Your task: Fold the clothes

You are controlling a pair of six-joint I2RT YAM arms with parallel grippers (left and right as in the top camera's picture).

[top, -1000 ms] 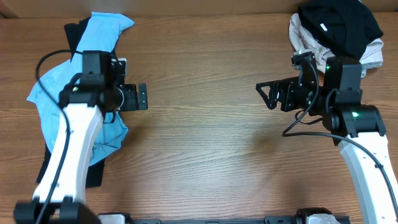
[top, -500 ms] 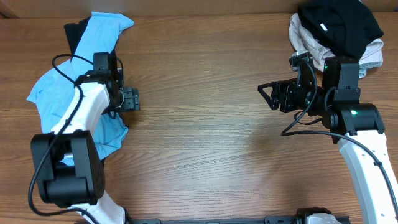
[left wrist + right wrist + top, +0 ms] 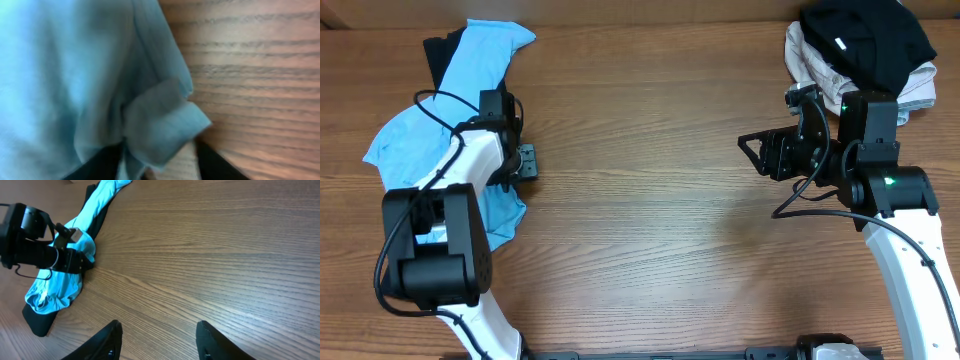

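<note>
Wood-grain table point(image 3: 650, 250), seen from above, with two arms and two heaps of clothes at opposite ends. At the left edge one light blue T-shirt point(image 3: 405, 140) lies rumpled over one black garment point(image 3: 438, 55), its long axis running from the far edge toward the near side. The left gripper point(image 3: 526, 162) sits at the shirt's right-hand border. The wrist view shows its jaws apart, with a folded corner of blue cloth point(image 3: 165, 125) lying between the dark fingers point(image 3: 100, 167) and not pinched. The shirt lies directly to that gripper's left, touching or nearly so, so the left arm is much the nearer for a first grasp. The right gripper point(image 3: 750, 156) hangs over bare wood, jaws spread and empty, well apart from the shirt and pointing toward it. Behind the right arm, at the far right corner, one black garment point(image 3: 870, 40) rests on pale cloth point(image 3: 805, 55); how many pale pieces there are cannot be told.
</note>
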